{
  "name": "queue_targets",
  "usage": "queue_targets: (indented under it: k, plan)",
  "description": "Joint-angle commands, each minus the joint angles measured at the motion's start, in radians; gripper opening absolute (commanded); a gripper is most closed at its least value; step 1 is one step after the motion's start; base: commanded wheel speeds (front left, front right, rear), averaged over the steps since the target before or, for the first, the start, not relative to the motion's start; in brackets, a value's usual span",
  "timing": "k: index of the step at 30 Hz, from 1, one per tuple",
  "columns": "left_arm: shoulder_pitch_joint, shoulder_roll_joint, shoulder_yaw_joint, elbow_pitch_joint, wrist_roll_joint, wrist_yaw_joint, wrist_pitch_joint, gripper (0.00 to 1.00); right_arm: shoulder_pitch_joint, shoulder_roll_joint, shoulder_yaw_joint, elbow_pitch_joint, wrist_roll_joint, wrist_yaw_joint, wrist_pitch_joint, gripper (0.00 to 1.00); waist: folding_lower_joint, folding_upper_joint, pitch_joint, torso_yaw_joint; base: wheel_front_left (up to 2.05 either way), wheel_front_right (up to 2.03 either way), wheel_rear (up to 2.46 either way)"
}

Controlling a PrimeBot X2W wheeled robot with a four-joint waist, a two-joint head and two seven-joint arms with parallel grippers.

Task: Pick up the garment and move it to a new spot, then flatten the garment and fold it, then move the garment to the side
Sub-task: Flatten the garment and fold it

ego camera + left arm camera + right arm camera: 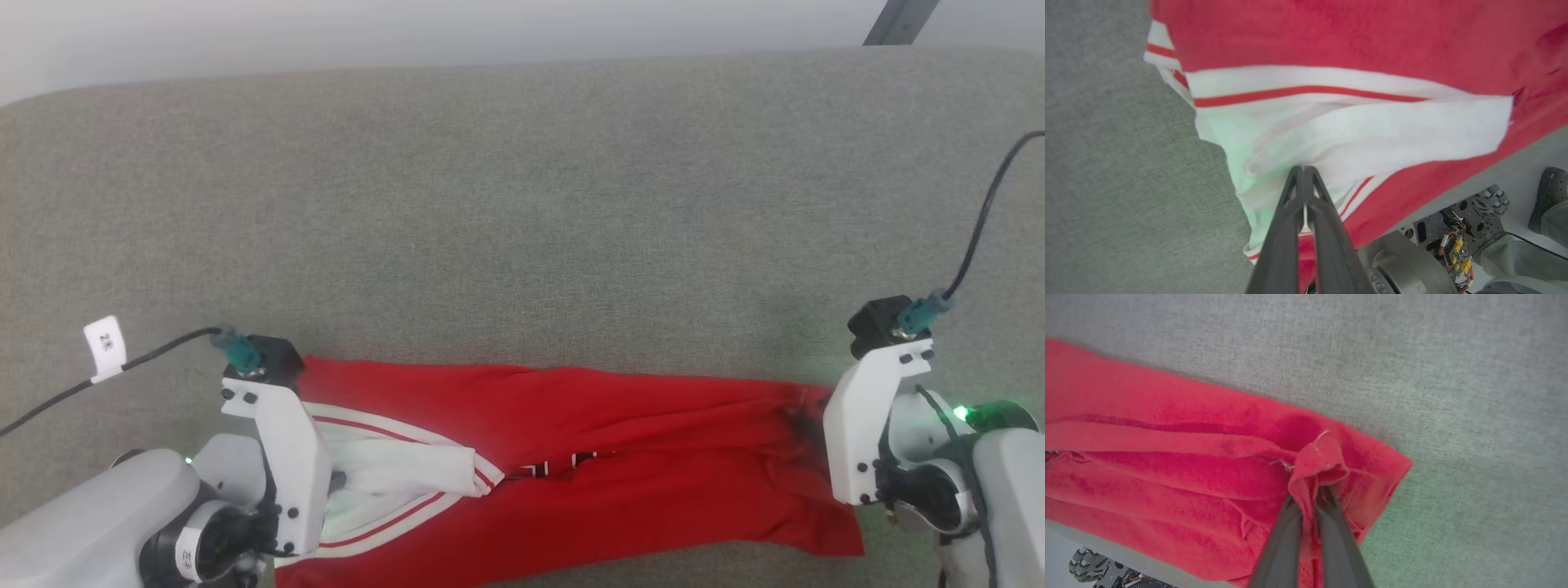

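Left gripper [1303, 171] — jaws clenched on white sleeve end of garment [620, 441]. Garment stretched as band along near edge of grey cushion [522, 204], lower part lying on it. Right gripper [1309, 494] pinching red hem corner, fabric bunched between fingers. Best play: lift both ends together, tension even — no sagging middle. Count: one garment, two grippers.

the garment [653, 457] is soft, matt cloth. the surface [522, 204] beneath is rough grey woven fabric. the left gripper [1304, 170] looks smooth dark plastic.
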Motion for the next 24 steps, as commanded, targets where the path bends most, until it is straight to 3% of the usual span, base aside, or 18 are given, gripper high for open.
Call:
queue_targets:
  k: [1, 7, 13, 19, 23, 24]
  plan:
    - [0.019, -0.008, 0.013, 0.027, -0.016, -0.011, -0.02, 1.0, -0.012, 0.008, 0.004, 0.014, -0.004, 0.0, -0.01, 1.0, 0.0, 0.0, -0.005, -0.002, 0.0, 0.0, 0.0]
    - [0.05, -0.005, 0.045, 0.057, -0.016, -0.039, -0.11, 1.0, -0.003, -0.01, 0.02, 0.01, 0.021, 0.0, -0.017, 1.0, 0.0, 0.0, -0.033, -0.006, 0.0, 0.0, 0.0]
    - [0.09, 0.026, 0.1, 0.031, 0.019, -0.048, -0.277, 1.0, 0.036, -0.035, -0.014, -0.021, 0.041, 0.0, -0.002, 1.0, 0.0, 0.0, -0.062, -0.006, 0.0, 0.0, 0.0]
    - [0.148, 0.053, 0.167, 0.028, 0.047, -0.019, -0.468, 1.0, 0.08, -0.043, -0.071, -0.042, 0.042, 0.0, 0.019, 1.0, 0.0, 0.0, -0.081, 0.0, 0.0, 0.0, 0.0]
    - [0.198, 0.056, 0.226, 0.057, 0.073, 0.002, -0.651, 1.0, 0.106, -0.038, -0.098, -0.046, 0.042, 0.0, 0.028, 1.0, 0.0, 0.0, -0.086, 0.009, 0.0, 0.0, 0.0]
    - [0.198, 0.056, 0.226, 0.057, 0.073, 0.002, -0.651, 1.0, 0.106, -0.038, -0.098, -0.046, 0.042, 0.0, 0.028, 1.0, 0.0, 0.0, -0.086, 0.009, 0.0, 0.0, 0.0]
